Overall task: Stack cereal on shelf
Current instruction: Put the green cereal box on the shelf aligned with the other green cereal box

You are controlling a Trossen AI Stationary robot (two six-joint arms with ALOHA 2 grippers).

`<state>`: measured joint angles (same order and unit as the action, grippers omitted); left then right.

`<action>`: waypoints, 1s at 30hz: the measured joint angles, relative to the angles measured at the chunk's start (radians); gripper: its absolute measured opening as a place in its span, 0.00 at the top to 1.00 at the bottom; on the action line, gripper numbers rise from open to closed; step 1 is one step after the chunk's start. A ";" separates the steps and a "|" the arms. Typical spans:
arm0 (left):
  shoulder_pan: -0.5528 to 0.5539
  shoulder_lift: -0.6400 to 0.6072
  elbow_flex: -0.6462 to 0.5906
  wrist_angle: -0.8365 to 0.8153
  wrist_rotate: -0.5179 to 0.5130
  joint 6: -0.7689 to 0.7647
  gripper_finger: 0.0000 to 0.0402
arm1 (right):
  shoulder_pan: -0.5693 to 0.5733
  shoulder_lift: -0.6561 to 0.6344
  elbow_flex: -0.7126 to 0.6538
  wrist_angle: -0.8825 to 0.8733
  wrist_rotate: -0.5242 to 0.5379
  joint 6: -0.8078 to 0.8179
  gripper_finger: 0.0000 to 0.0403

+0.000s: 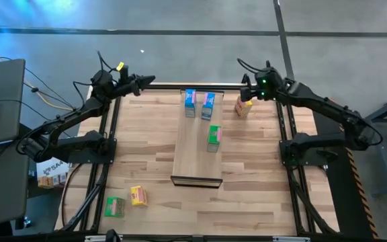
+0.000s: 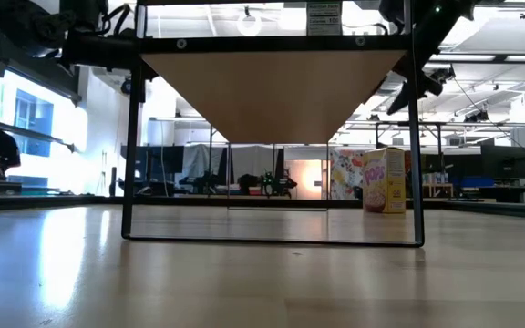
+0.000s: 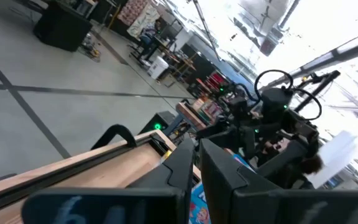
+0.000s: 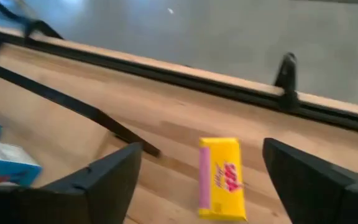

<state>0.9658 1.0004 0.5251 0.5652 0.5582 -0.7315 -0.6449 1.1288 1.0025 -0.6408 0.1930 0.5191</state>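
Right wrist view: yellow cereal box (image 4: pixel 221 178) between spread fingers (image 4: pixel 107 180), untouched.

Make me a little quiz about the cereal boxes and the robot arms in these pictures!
1. How many cereal boxes stand on the shelf?
2. True or false: the right gripper has its fingers open above a yellow box standing on the table.
3. Which boxes lie on the table near its front left corner? A) two blue B) one green and one yellow C) two green

Key:
1. Three: two blue boxes and one green box.
2. True.
3. B, the green box and the yellow box. The left gripper waits shut at the back left.
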 joint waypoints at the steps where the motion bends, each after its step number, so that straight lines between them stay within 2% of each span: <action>1: 0.000 0.000 0.000 0.000 -0.006 0.000 0.95 | -0.001 0.009 0.008 -0.022 0.008 0.005 0.16; 4: 0.000 0.000 0.000 0.000 -0.012 0.001 0.95 | -0.003 0.043 0.012 -0.065 0.008 0.050 0.12; 10: 0.000 0.000 0.000 -0.007 -0.011 0.003 0.94 | -0.003 0.089 0.012 -0.074 -0.008 0.086 0.11; 13: 0.002 -0.001 0.000 -0.004 0.036 0.019 0.91 | -0.003 0.087 0.012 -0.073 -0.029 0.110 0.11; 16: 0.015 -0.018 0.000 0.011 0.110 0.012 0.83 | -0.003 0.075 0.012 -0.073 -0.039 0.114 0.11; 23: 0.030 -0.093 0.000 0.010 0.230 -0.048 0.57 | -0.003 0.054 0.012 -0.076 -0.047 0.188 0.11; 27: -0.036 -0.143 0.002 0.008 0.280 -0.085 0.46 | -0.003 0.054 0.012 -0.076 -0.055 0.218 0.11; 30: -0.112 -0.176 0.039 0.004 0.274 -0.110 0.44 | -0.003 0.054 0.012 -0.076 -0.055 0.242 0.11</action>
<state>0.8542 0.8240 0.5637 0.5695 0.8323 -0.8416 -0.6476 1.1831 1.0145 -0.7166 0.1382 0.7608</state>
